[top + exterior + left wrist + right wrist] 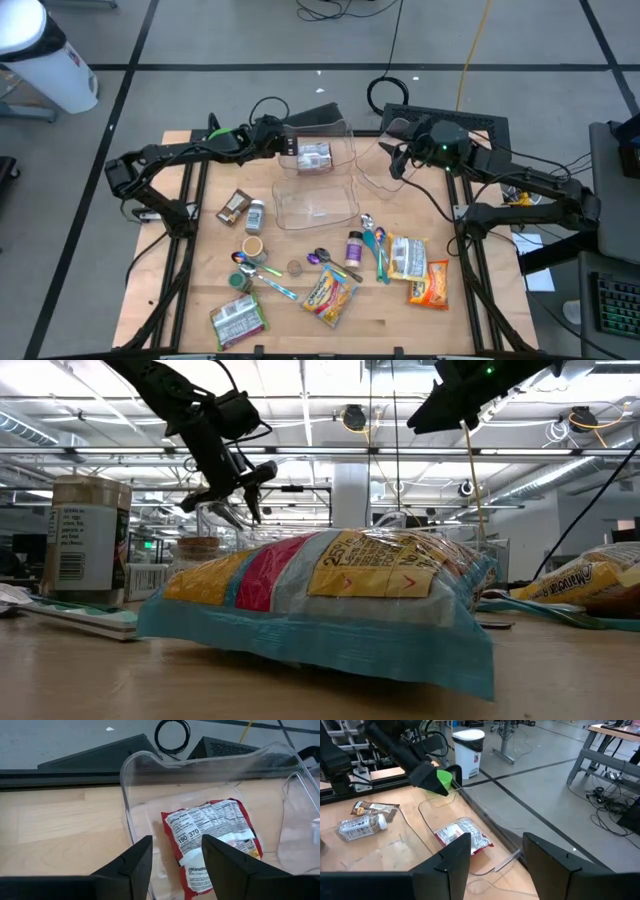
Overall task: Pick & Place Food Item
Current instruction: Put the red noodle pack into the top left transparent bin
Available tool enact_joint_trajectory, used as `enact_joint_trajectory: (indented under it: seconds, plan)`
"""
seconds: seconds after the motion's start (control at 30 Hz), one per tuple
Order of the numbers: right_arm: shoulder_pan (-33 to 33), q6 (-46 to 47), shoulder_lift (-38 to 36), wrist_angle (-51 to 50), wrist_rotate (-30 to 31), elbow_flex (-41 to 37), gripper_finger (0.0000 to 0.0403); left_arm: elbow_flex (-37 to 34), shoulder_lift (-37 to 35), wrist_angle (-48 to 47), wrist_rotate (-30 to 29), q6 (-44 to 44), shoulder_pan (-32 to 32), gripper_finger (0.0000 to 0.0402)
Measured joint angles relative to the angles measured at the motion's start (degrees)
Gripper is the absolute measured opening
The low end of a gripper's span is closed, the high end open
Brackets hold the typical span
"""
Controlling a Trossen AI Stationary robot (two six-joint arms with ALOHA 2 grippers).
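A red-and-white noodle packet [212,840] lies flat on the floor of a clear plastic bin [345,135] at the table's far middle; the high view shows it too [313,157]. My left gripper [175,865] hangs open above the bin's left end, raised well off the table [235,500], with the packet below and beyond its fingertips. My right gripper [495,855] is open and holds nothing; it hangs high over the far right part of the table [400,160], looking toward the same packet [462,837].
A second clear bin [315,200] and a third [385,165] stand beside the first. On the near half lie several packets [328,295], [428,283], [238,320], spoons [378,250], small jars [354,245] and a bottle [256,215]. A brown packet [234,205] lies at left.
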Motion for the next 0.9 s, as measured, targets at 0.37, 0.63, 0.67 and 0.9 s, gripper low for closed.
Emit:
enact_joint_trajectory:
  seconds: [0.37,0.63,0.67,0.9]
  plan:
    - [0.0,-0.04,0.33,0.5,-1.55,0.0,0.0171,23.31,2.85,-8.7,2.94,13.36,-1.6,0.0177]
    - [-0.02,0.39,0.37,0.48,-2.9,0.0,0.0171,42.89,13.85,-24.06,5.09,12.27,-1.58,0.0177]
    - [-0.02,0.47,0.37,0.46,-3.26,0.0,0.0171,44.17,15.18,-25.03,6.37,10.87,-1.6,0.0177]
    - [-0.02,2.95,0.33,-1.24,-4.57,0.0,0.0171,46.68,21.84,-28.48,16.02,3.95,-1.31,0.0177]
